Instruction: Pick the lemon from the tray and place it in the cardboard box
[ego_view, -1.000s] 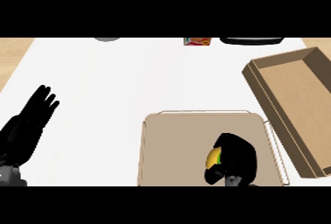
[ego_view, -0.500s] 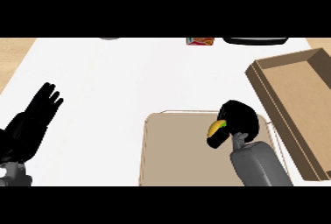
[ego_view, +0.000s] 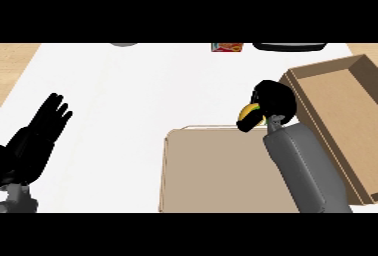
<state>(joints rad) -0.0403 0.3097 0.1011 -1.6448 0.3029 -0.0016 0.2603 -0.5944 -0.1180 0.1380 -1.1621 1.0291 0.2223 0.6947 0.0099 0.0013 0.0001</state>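
The black right hand (ego_view: 272, 100), fingers curled around the yellow lemon (ego_view: 248, 113), holds it above the far edge of the flat tan tray (ego_view: 214, 175), with the open brown cardboard box (ego_view: 336, 90) immediately right.

A white desk (ego_view: 148, 90) fills the view (evenly lit), with light wood strips (ego_view: 16, 62) at both edges.
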